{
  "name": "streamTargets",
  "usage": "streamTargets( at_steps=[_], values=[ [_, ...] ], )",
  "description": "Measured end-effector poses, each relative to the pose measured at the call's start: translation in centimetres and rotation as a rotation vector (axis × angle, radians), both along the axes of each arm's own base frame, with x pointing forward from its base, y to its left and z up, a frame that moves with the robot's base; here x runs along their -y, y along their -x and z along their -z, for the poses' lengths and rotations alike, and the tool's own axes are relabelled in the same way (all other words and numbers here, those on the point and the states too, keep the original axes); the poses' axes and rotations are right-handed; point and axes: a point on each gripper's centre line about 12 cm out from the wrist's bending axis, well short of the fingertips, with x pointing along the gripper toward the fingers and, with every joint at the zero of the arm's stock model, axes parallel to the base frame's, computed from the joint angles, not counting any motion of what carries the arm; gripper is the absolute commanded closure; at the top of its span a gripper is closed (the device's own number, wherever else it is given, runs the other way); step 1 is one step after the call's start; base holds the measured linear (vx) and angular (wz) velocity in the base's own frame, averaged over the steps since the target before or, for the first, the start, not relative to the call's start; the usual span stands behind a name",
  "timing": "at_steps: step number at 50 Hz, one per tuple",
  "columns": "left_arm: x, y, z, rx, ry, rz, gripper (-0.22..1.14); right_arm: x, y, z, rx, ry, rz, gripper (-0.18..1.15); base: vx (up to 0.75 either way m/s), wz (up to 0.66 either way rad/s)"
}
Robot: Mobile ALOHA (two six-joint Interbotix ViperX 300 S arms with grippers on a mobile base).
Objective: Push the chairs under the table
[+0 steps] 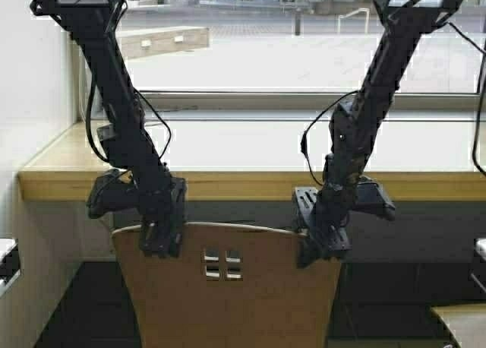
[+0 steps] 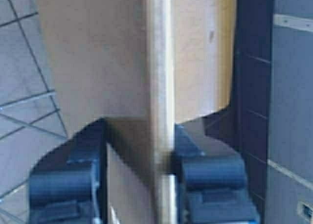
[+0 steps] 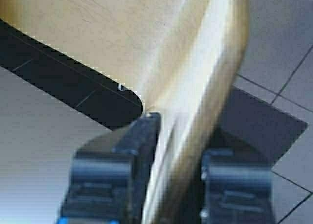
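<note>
A tan plywood chair [image 1: 228, 295] stood directly in front of the robot, its curved backrest facing the camera and its four small square cutouts [image 1: 222, 264] near the centre. Beyond it ran the long table [image 1: 250, 185], whose yellowish wood front edge lay just above the backrest's top rim in the high view. The left gripper [image 1: 162, 245] straddled the top edge of the backrest near its left corner — the wrist view showed one finger [image 2: 63, 185] on each face of the panel, closing on the wood. The right gripper [image 1: 323, 249] straddled the same rim near the right corner, likewise closing with the backrest edge between its fingers [image 3: 115, 180]. A second pale wooden surface [image 1: 462, 321] showed at the lower right.
</note>
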Motion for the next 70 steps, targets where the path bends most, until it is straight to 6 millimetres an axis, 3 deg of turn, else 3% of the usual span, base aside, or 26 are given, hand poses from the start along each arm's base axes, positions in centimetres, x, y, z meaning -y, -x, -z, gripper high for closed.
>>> streamTargets(
  at_steps=[4, 13, 58, 70],
  values=[
    [0.0, 0.2, 0.3, -0.008, 0.0, -0.002, 0.92, 0.0, -0.1, 0.2, -0.002, -0.003, -0.001, 0.93, 0.09, -0.02],
    [-0.5, 0.6, 0.6, -0.025, 0.002, -0.03, 0.87, -0.4, -0.2, 0.2, -0.007, -0.025, -0.012, 0.92, 0.08, -0.05],
    [-1.8, 2.3, 0.7, -0.071, 0.003, -0.082, 0.87, -0.3, 0.1, 1.0, -0.027, -0.032, -0.057, 0.92, 0.19, -0.01],
    [-2.3, 2.5, 1.5, -0.087, -0.004, -0.089, 0.87, -0.6, -0.2, 1.1, -0.02, -0.031, -0.076, 0.92, 0.22, -0.02]
  ],
)
